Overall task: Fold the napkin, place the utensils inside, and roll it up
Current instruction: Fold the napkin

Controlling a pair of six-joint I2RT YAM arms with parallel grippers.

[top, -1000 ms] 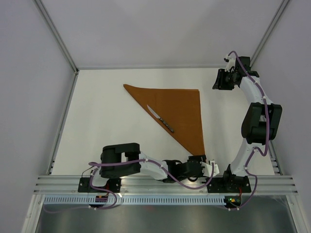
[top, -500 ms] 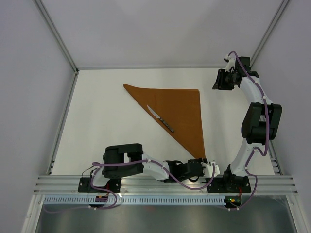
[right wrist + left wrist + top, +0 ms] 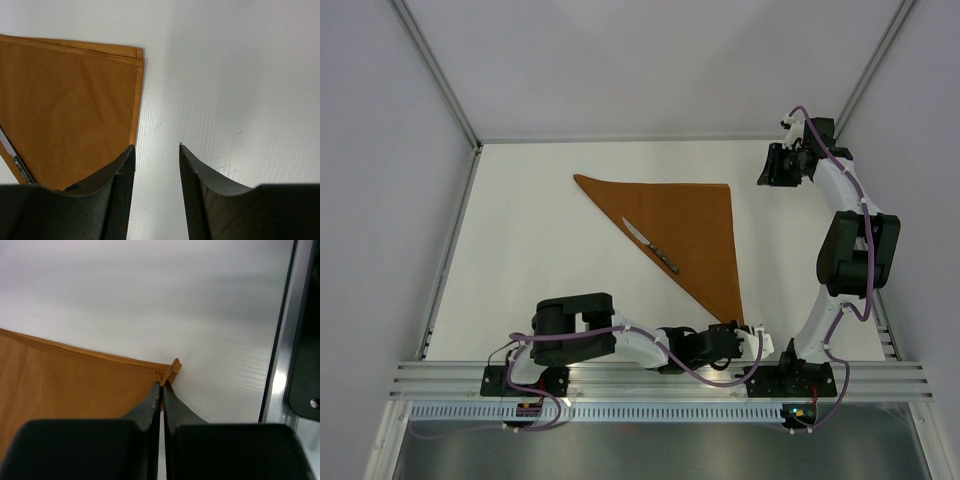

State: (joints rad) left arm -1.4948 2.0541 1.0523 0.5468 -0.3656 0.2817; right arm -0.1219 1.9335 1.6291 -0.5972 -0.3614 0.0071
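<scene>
Rust-orange napkin (image 3: 695,215) lies folded in a triangle on the counter (image 3: 530,260), a knife (image 3: 651,246) resting along its long fold. The left gripper (image 3: 161,386) pinches the near corner, closed tight; the right gripper (image 3: 156,150) hangs parted and empty beside the far corner. Best lift that near corner low and carry it across the knife.

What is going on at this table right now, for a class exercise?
A rust-orange napkin lies folded into a triangle, with a knife along its long diagonal edge. The left gripper is shut on the napkin's near corner. The right gripper hangs open over the bare table beside the far right corner, holding nothing.
</scene>
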